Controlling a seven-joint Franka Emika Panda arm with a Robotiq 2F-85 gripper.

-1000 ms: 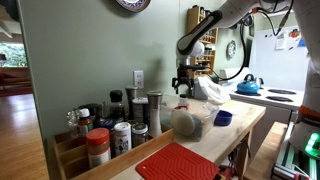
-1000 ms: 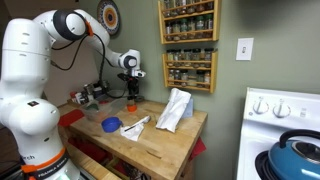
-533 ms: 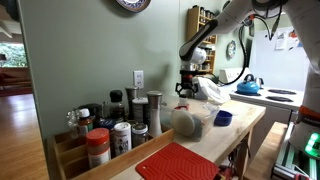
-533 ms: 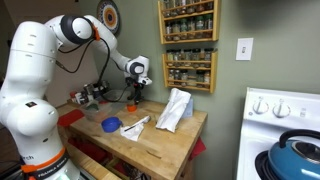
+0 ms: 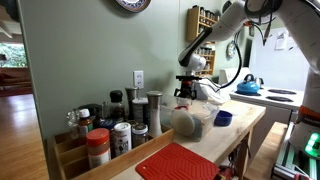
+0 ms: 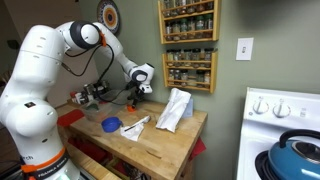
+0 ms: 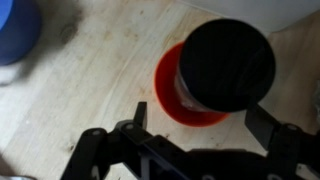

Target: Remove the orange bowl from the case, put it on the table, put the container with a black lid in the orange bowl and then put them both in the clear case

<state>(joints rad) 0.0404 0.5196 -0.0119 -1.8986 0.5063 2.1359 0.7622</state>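
The orange bowl (image 7: 178, 98) sits on the pale wood table (image 7: 90, 80) with the black-lidded container (image 7: 226, 62) standing in it. My gripper (image 7: 203, 125) is open and empty. It hovers just above and beside the bowl, one finger (image 7: 140, 112) at its left and the other (image 7: 266, 122) at its right, neither touching. In both exterior views the gripper (image 5: 186, 92) (image 6: 141, 89) hangs over the bowl (image 6: 131, 102). A see-through plastic case (image 6: 174, 108) stands further along the table; its walls are hard to make out.
A small blue cup (image 7: 15, 25) (image 6: 111, 124) sits near the bowl. Something white and crumpled (image 6: 133, 125) lies beside it. Spice jars (image 5: 110, 125) and a red ridged mat (image 5: 178, 163) fill one end of the counter. A wall spice rack (image 6: 188, 45) hangs behind, and a stove with a blue kettle (image 6: 297, 158) stands beyond.
The arm has lowered and the wrist has tilted, shifting the gripper slightly sideways over the bowl. The bowl and the container in it have not moved.
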